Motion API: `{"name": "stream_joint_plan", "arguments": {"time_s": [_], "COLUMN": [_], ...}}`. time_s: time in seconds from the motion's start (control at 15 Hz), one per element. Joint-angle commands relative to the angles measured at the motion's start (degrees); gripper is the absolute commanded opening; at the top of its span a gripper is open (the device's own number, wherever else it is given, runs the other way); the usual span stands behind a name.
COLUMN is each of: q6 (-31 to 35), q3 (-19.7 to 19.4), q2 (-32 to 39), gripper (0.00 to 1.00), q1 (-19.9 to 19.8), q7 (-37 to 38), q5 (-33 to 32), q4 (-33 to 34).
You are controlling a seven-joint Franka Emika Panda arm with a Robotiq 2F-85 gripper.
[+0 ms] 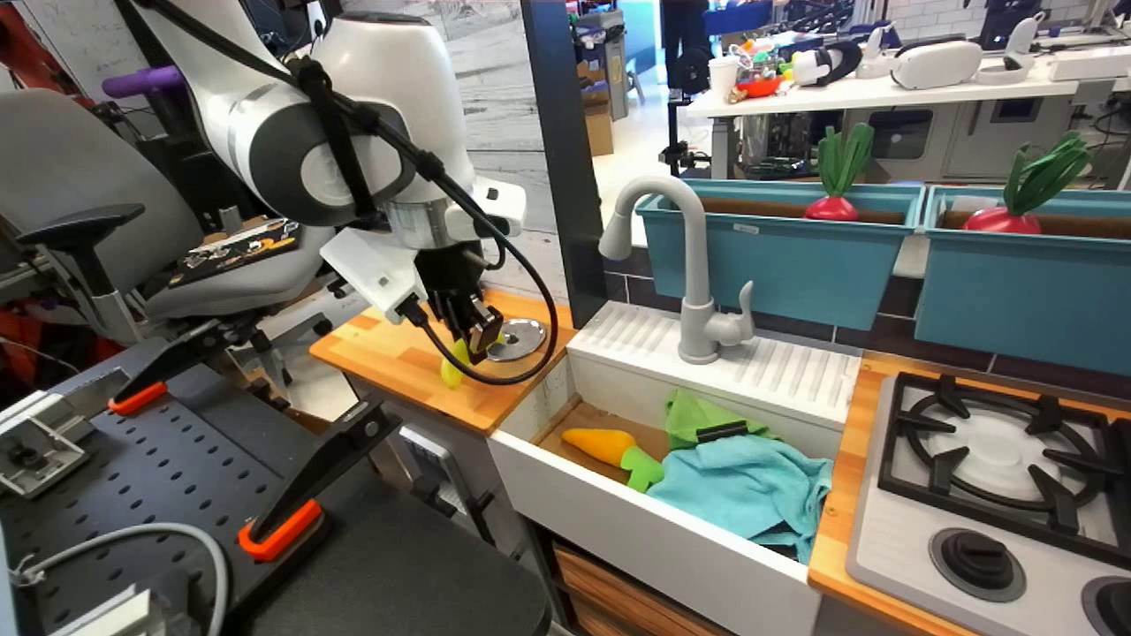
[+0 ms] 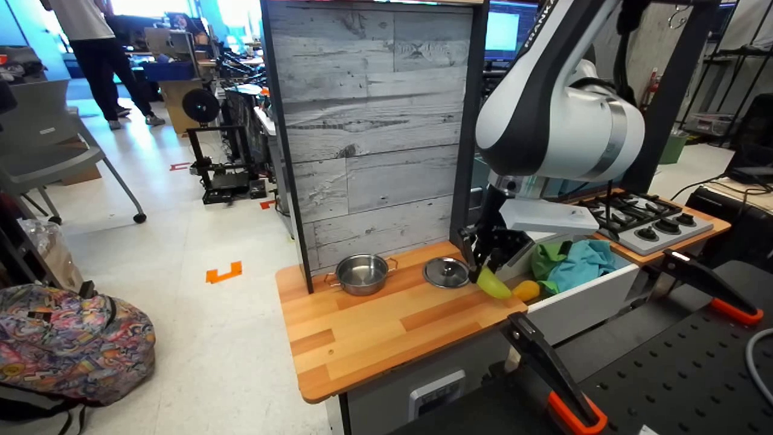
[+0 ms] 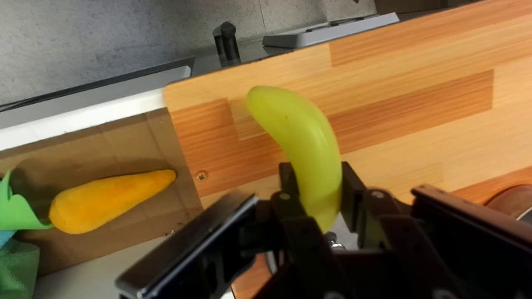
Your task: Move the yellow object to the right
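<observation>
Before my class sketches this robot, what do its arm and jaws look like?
The arm is white and rounded, with dark panels, silvery bands and "FRANKA" lettering. A black cable, strapped along it, forms a loop. The jaws are mostly black and jointed.

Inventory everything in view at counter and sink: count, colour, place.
Counter: 2 sections, tan wood, flanking the sink
Sink: 1, white, between them
Pot: 1, silver, on the counter
Lid: 1, silver, between pot and sink
Carrot: 1, orange with green top, in sink
Cloths: 2, teal and green, in sink
Faucet: 1, grey, behind the sink
Stove: 1, silver and black, beside the sink
Planters: 2, teal, behind faucet and stove
Radishes: 2, red and green, in planters
Yellow object: 1, yellow, in the gripper
Gripper: 1, black, over the counter
Arm: 1, white and black, above gripper
</observation>
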Motion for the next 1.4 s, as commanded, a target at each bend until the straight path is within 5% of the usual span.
{"name": "stream_joint_plan", "arguments": {"time_s": [0.0,0.47,0.53,0.6,1.0,1.33], "q6": [-0.30,-2.44,-2.85,-3.56,-8.59,-6.21], "q3": [3.01,2.97,2.85,2.71,2.17,5.07], "q2": [3.67,6.53,6.73,6.98,6.73,0.39], "gripper": [0.07,0.07,0.41,0.55,0.97,1.00], "q1": [-4.10,-5.12,-5.00,-4.85,-3.87,-4.51], "q7": [-3.31,-2.54,-2.47,-2.40,-2.41,-2.90], "q5": [1.25,1.52,1.54,1.58,2.34,3.79], "q4": [3.41,8.34,8.85,9.50,10.88,2.95]}}
